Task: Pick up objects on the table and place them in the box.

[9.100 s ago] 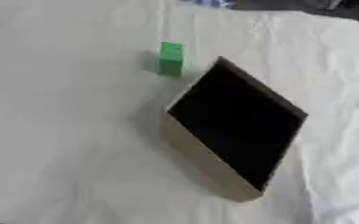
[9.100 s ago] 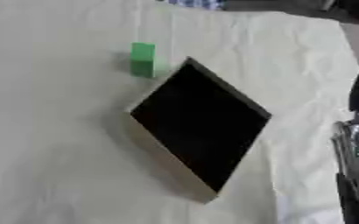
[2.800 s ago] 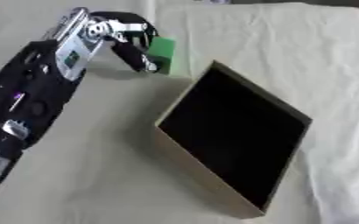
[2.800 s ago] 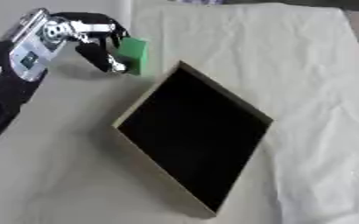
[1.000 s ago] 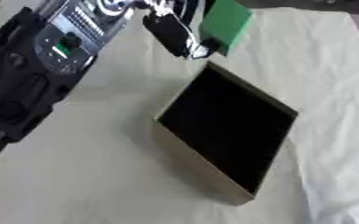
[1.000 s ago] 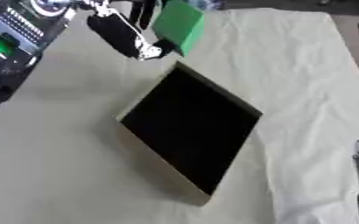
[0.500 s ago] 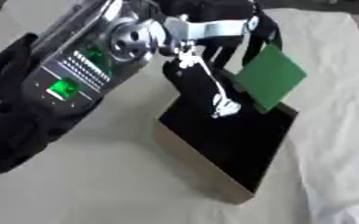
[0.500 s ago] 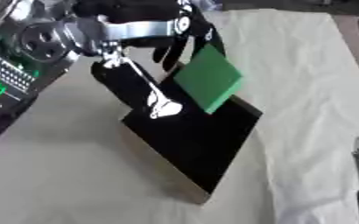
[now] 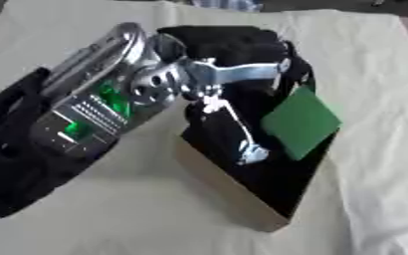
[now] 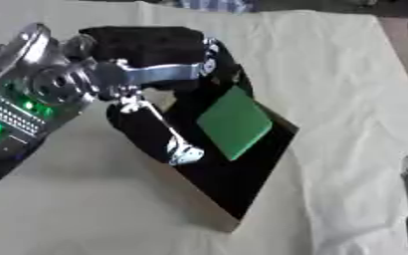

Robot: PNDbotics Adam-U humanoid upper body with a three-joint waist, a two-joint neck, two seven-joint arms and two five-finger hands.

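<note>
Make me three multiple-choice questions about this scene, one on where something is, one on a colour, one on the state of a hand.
1. Where is the green block?
A. Above the box's black inside
B. On the cloth left of the box
C. Beyond the table's far edge

2. What colour are the box's outer walls?
A. Red
B. Tan
C. Blue

3. What is the left hand doing?
A. Resting open on the cloth
B. Holding the block
C. Gripping the box's wall

Answers: 1 A, it hangs over the dark opening. 2 B, the near wall is pale tan. 3 B, its fingers close on the block.
</note>
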